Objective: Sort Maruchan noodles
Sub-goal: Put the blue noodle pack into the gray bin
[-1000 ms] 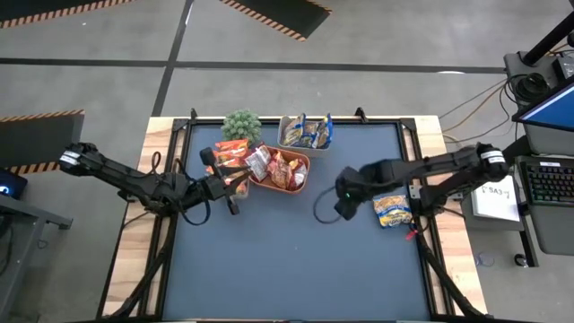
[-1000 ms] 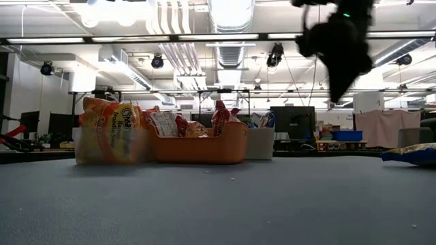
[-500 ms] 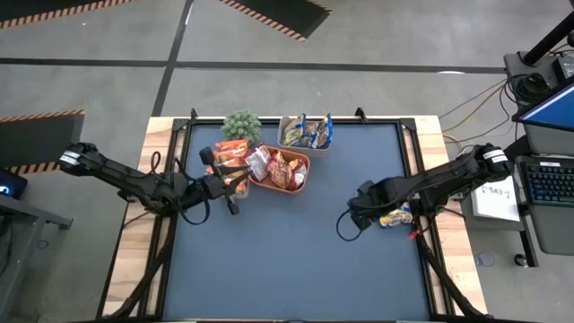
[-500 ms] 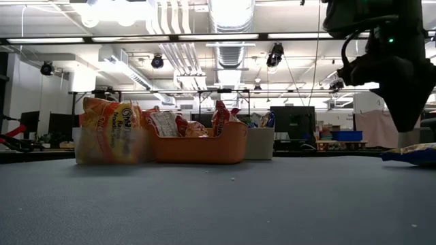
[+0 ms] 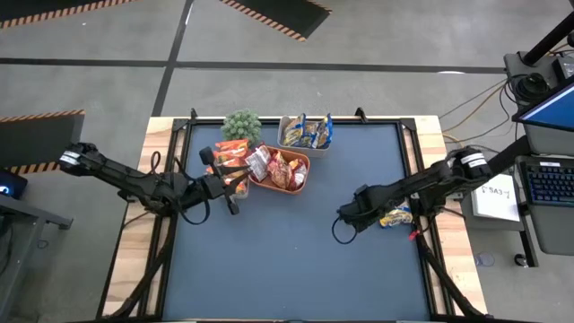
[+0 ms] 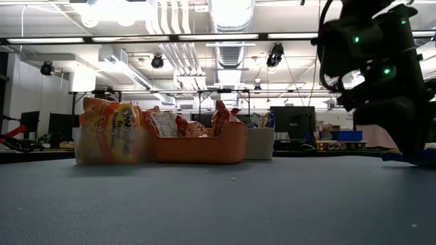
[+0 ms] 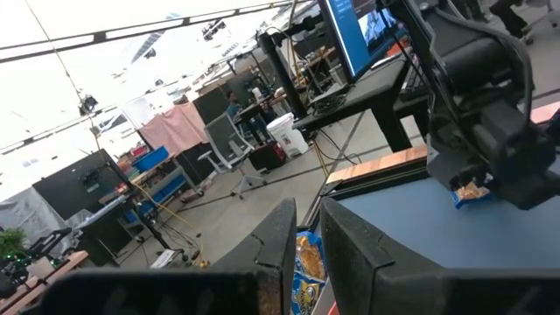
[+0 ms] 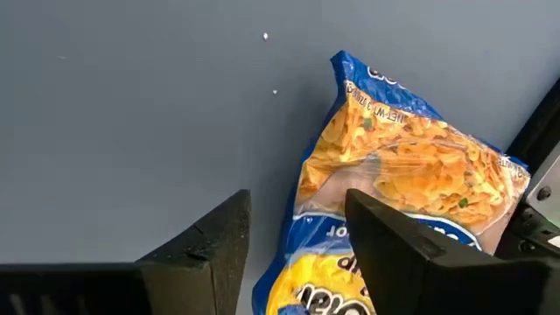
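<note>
The right gripper is open and empty above the blue packet. The packet's long axis runs forward from the fingers. The left arm is far away.

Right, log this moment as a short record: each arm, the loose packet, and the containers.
right gripper: low over the mat by the table's right edge, open, one finger over the packet's edge
left gripper: waiting near the containers at the table's left, empty, fingers a little apart
blue-and-yellow packet: lying flat on the mat, not gripped
orange tray: holds mixed packets
left clear tub: holds orange packets
back clear tub: holds blue-and-yellow packets
</note>
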### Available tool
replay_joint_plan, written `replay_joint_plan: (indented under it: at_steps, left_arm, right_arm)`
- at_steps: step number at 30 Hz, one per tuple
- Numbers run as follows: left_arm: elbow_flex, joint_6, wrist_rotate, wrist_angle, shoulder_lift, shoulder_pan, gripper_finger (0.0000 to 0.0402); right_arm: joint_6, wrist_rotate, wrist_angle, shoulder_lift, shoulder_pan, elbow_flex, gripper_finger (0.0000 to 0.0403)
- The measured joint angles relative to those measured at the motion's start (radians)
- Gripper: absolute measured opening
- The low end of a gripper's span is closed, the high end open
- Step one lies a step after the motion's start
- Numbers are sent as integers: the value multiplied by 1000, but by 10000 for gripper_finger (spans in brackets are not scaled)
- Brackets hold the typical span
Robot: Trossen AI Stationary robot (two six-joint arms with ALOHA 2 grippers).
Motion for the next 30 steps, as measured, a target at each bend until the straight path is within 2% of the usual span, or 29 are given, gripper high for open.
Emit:
replay_joint_plan:
  at_steps: [7,13,19,23,27,30]
  left_arm:
    - [0,0,0,0,0,0,39]
    - [0,0,0,0,0,0,39]
    - [0,0,0,0,0,0,39]
    - [0,0,0,0,0,0,39]
    - [0,0,0,0,0,0,39]
    - [0,0,0,0,0,0,39]
  right_arm:
    - [-45,3,1,83,0,2,155]
    - [-75,19,-2,115,0,3,99]
    - [-129,28,1,92,0,3,20]
    - [-146,55,15,75,0,11,10]
    - [-190,98,148,70,0,47,9]
    - [-277,123,397,73,0,68,9]
